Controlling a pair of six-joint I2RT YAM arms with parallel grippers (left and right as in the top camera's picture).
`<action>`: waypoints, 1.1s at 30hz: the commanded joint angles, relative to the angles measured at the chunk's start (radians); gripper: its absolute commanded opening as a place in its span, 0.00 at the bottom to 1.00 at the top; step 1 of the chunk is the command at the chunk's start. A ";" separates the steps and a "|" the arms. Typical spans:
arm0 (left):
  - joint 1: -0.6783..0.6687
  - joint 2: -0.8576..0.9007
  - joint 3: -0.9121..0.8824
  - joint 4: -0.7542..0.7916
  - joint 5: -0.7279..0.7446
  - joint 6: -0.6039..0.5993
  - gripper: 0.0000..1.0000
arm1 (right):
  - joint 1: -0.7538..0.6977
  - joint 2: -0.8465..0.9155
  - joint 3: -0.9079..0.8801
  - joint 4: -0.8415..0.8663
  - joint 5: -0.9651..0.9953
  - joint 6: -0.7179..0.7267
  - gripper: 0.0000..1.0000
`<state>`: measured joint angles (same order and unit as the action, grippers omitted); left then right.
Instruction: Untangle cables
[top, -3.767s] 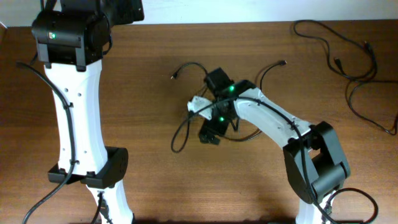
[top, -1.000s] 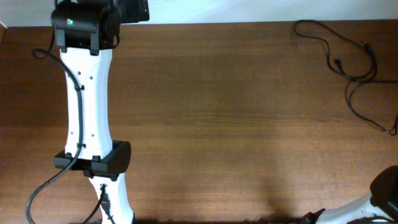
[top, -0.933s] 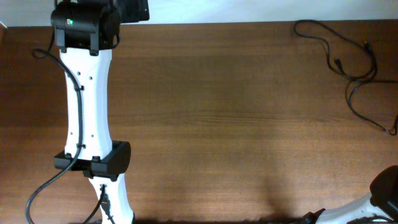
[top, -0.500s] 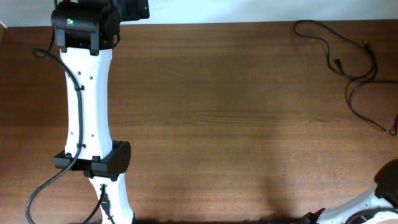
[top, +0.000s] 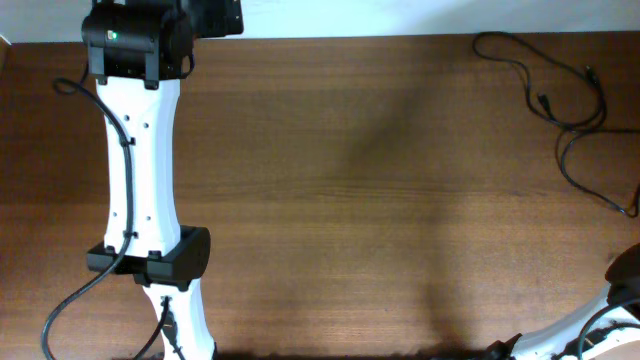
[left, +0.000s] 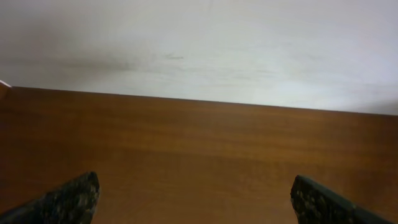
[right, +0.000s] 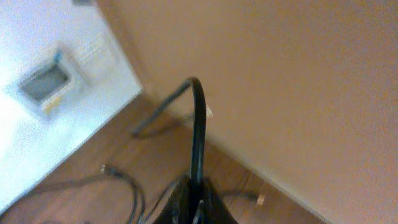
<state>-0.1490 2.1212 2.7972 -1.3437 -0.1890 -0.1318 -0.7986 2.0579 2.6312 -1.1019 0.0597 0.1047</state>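
Nearest, at the table's (top: 350, 200) near right corner, the right gripper (right: 194, 190) is pinched tight on a thin black cord (right: 198, 124) that arches up from between its jaws. At the table's far left, the left gripper (left: 196, 198) gapes wide, holding nothing. A loose cable (top: 560, 110) sprawls on the table's far right corner. It is probably light, limp and slick, and best taken beside a plug.

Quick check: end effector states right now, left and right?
Left end effector: open, holding nothing.
Right end effector: closed on a black cable.
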 joint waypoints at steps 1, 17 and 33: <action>0.007 -0.001 0.001 -0.012 0.040 -0.013 0.99 | -0.057 -0.043 0.023 0.031 0.057 -0.001 0.04; 0.007 -0.001 0.001 -0.035 0.047 -0.012 0.99 | -0.045 -0.039 -0.364 -0.402 -0.075 -0.039 0.04; 0.007 -0.001 0.001 -0.060 0.043 -0.012 0.99 | -0.127 -0.043 -0.943 0.072 -0.099 -0.038 0.04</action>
<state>-0.1490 2.1212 2.7972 -1.4036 -0.1528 -0.1318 -0.8898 2.0319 1.6901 -1.0241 -0.0174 0.0711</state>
